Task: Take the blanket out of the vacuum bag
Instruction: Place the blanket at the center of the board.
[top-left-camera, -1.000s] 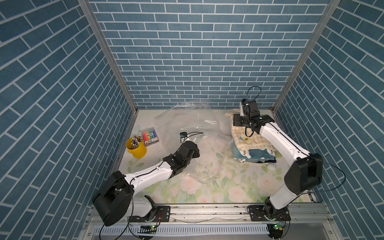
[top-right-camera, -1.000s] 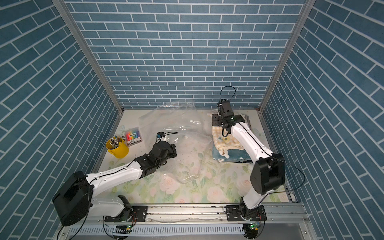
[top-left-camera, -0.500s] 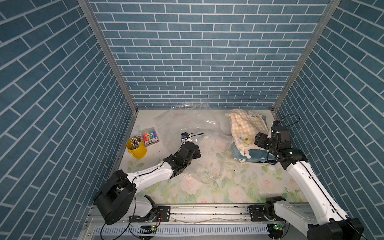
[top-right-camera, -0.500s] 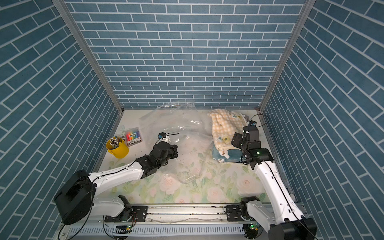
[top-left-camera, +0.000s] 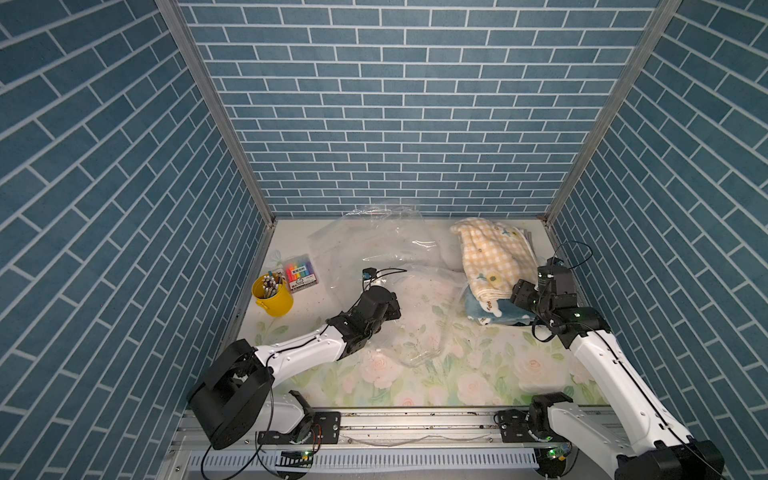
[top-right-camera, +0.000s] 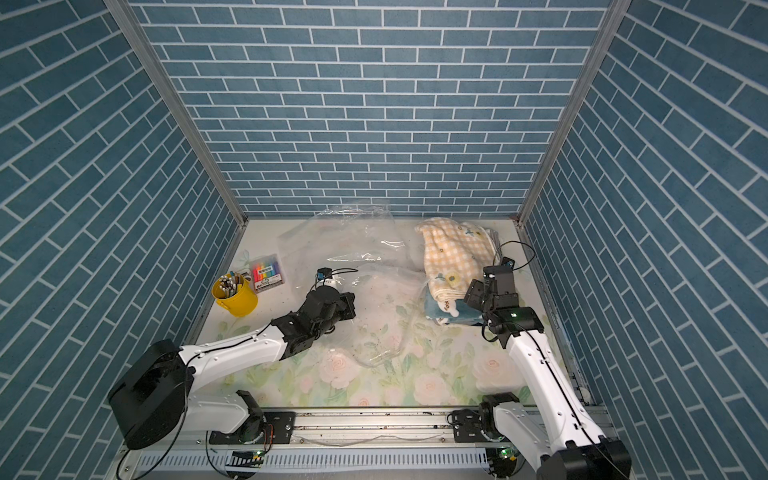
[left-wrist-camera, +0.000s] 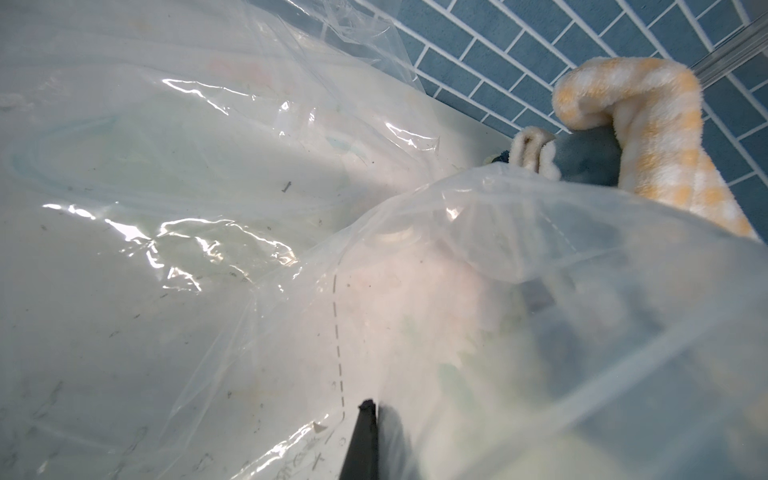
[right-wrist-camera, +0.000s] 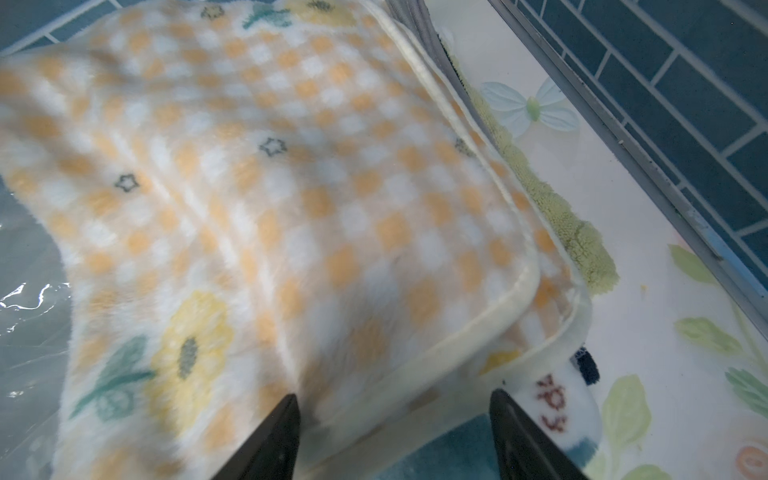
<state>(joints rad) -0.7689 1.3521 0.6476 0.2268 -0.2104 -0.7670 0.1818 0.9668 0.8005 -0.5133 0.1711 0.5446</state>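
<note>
The left gripper (left-wrist-camera: 369, 415) was closed tight, apparently pinching a fold of the vacuum bag (top-left-camera: 374, 249) to anchor its slack film mid-table (top-left-camera: 457, 374). The right gripper (right-wrist-camera: 395, 399) hung with jaws apart just over the near hem of the yellow checked blanket (top-left-camera: 494, 257), gripping nothing. That blanket lay outside the bag, draped over a blue blanket (top-left-camera: 498, 318) in the table's far right corner, just beside the bag's edge.

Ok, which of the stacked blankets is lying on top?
The yellow-and-white checked blanket with the flower print. It lies draped over the blue blanket, which shows only at the near edge of the pile beneath it.
</note>
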